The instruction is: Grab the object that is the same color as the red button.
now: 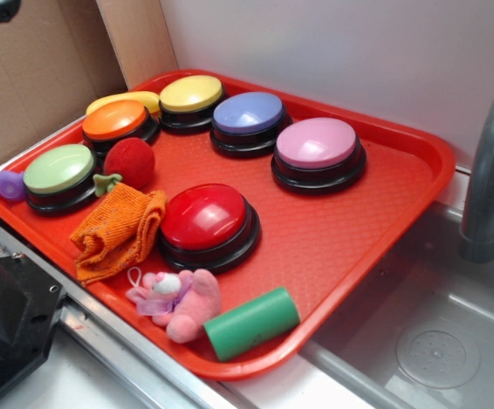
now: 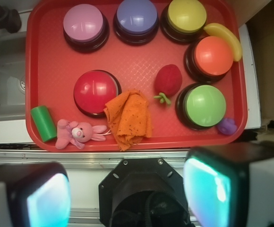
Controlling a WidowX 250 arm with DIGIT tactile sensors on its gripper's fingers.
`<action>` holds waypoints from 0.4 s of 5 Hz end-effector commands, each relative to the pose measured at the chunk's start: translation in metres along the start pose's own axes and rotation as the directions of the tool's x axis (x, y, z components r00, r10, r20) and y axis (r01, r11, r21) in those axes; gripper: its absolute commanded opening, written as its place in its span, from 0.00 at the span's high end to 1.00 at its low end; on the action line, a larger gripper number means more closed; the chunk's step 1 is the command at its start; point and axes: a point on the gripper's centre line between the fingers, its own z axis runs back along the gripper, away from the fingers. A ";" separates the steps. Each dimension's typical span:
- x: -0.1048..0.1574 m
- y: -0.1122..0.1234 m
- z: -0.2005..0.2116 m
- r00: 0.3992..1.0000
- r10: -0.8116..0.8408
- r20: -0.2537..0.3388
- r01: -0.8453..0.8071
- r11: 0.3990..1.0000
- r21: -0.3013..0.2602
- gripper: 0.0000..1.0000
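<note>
We see the red plush fruit (image 2: 168, 80) on the red tray (image 2: 47, 71), right of center in the wrist view, between the orange button (image 2: 214, 56) at its 2 o'clock and the green button (image 2: 205, 105) at its 4 o'clock. Its long axis runs roughly 12-to-6, leaf end pointing to about 7 o'clock, toward the orange cloth (image 2: 129, 118). The red button (image 2: 95, 91) sits at its 9 o'clock, well apart. No readable writing anywhere. Our gripper (image 2: 127, 194) hangs off the tray at the 6 o'clock edge, fingers (image 2: 217, 187) spread wide, holding nothing.
</note>
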 end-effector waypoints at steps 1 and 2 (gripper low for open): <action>0.000 0.000 0.000 1.000 0.000 0.000 0.000 1.000 0.000 0.00; 0.012 0.008 -0.017 1.000 -0.008 0.026 0.006 0.998 0.061 0.00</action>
